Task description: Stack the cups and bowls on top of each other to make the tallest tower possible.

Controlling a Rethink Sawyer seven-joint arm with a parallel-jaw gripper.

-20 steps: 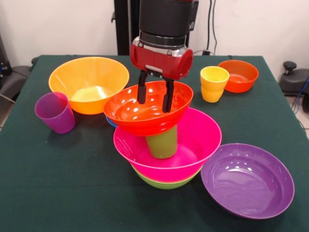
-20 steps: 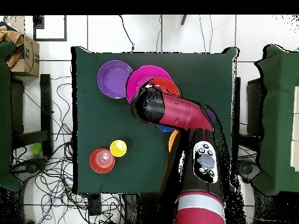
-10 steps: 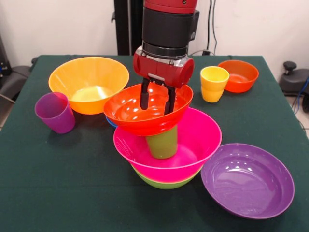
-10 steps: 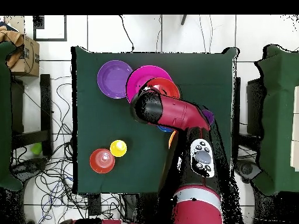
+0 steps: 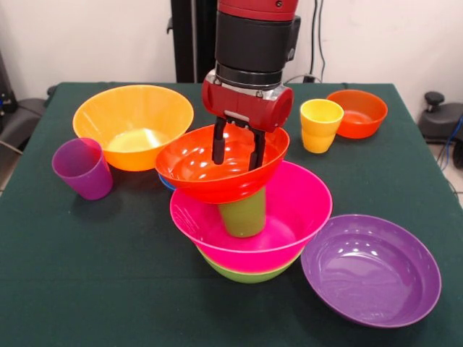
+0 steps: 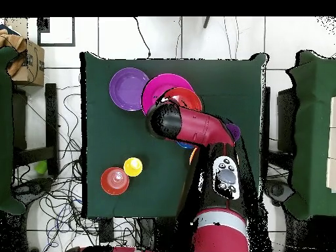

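Hovering gripper (image 5: pixel 236 148) (seemingly open) over red-orange bowl (image 5: pixel 195 173)

This is a robotics lab or test room, not a home. A red and black industrial arm (image 5: pixel 252 43) stands at a worktop (image 5: pixel 108 289) covered in dark green cloth, with bright plastic bowls (image 5: pixel 134 124) and cups (image 5: pixel 82 168) laid out on it like test props. Behind it is a plain white wall (image 5: pixel 87 36) with black cables (image 5: pixel 317 29) hanging down. From overhead, the floor (image 6: pixel 59 131) is pale tile strewn with loose tangled wires (image 6: pixel 62 203), more green-draped tables (image 6: pixel 314 131) stand at the sides, and a cardboard box (image 6: pixel 26 62) sits on a stand in a corner.
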